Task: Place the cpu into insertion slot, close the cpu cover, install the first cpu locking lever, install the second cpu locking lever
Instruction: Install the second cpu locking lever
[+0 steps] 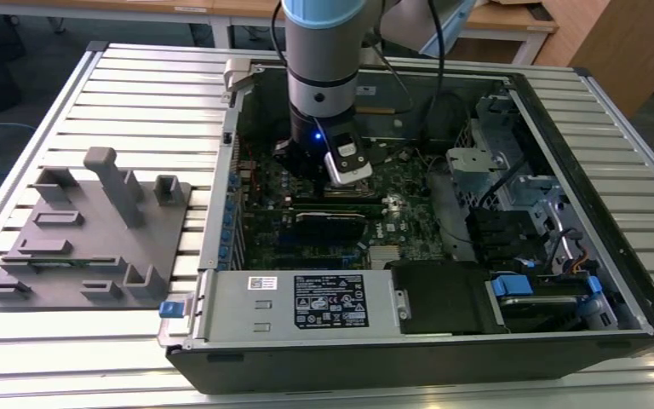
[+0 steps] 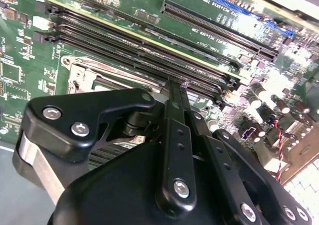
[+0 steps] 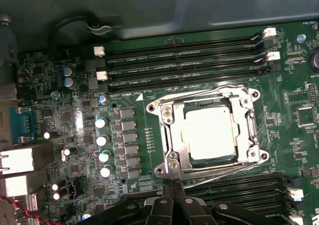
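The cpu (image 3: 209, 133), a pale silver square, lies in the insertion slot (image 3: 158, 170) on the green motherboard. The silvery cpu cover (image 3: 174, 135) lies flat around the chip. One thin wire lever (image 3: 199, 91) runs along the socket's side by the memory slots. A second wire lever (image 3: 224, 169) runs slanted along the opposite side. My gripper (image 3: 172, 184) is shut, its black fingertips together at the socket's edge beside that second lever's end. In the second wire view the gripper's black body hides most of the socket (image 2: 79, 73). In the exterior view the gripper (image 1: 347, 186) reaches down into the open computer case.
Long black memory slots (image 3: 184, 60) flank the socket on two sides. A row of capacitors (image 3: 102, 140) stands beside it. A grey labelled box (image 1: 304, 302) fills the case's front. A grey moulded fixture (image 1: 88, 230) sits on the slatted table at the exterior view's left.
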`<state>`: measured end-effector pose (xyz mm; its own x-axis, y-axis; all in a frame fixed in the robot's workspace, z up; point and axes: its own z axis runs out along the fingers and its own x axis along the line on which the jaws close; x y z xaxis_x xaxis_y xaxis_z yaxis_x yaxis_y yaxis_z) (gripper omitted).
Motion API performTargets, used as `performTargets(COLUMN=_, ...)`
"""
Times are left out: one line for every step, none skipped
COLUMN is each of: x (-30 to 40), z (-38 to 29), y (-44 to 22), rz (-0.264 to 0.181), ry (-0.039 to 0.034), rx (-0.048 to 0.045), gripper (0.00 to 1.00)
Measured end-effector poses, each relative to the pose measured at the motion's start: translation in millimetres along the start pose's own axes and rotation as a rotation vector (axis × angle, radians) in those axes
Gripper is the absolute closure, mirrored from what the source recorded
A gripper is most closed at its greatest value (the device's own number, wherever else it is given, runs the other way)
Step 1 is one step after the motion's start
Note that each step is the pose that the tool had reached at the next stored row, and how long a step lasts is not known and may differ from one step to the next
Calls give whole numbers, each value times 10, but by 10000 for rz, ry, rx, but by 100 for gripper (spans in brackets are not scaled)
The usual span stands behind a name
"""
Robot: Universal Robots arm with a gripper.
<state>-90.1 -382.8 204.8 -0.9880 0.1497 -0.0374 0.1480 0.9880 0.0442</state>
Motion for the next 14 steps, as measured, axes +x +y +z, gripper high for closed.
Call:
performTargets(x=10, z=3, y=-2, rz=1, ry=1, rx=-2, gripper=90)
performTargets(x=16, z=6, y=-3, rz=1, ry=1, rx=-6, gripper=90)
performTargets(x=21, z=10, y=-4, rz=1, ry=2, rx=-12, gripper=90)
performTargets(x=23, z=12, y=-4, rz=1, ry=3, rx=-18, gripper=90)
performTargets(x=23, z=11, y=-5, rz=1, ry=5, rx=-21, gripper=90)
performTargets(x=23, z=11, y=-4, rz=1, ry=5, rx=-24, gripper=90)
performTargets(x=23, z=11, y=-4, rz=1, ry=5, rx=-27, gripper=90)
performTargets(x=23, z=11, y=-4, rz=2, ry=6, rx=-30, gripper=90)
performTargets(x=24, z=12, y=-5, rz=2, ry=6, rx=-32, gripper=90)
performTargets(x=25, z=11, y=-6, rz=3, ry=11, rx=-54, gripper=90)
performTargets(x=25, z=12, y=-6, rz=5, ry=16, rx=-93, gripper=90)
performTargets(x=26, z=13, y=-5, rz=6, ry=21, rx=-134, gripper=90)
performTargets(x=26, z=14, y=-5, rz=7, ry=25, rx=-159, gripper=90)
performTargets(x=27, z=17, y=-5, rz=8, ry=24, rx=-166, gripper=90)
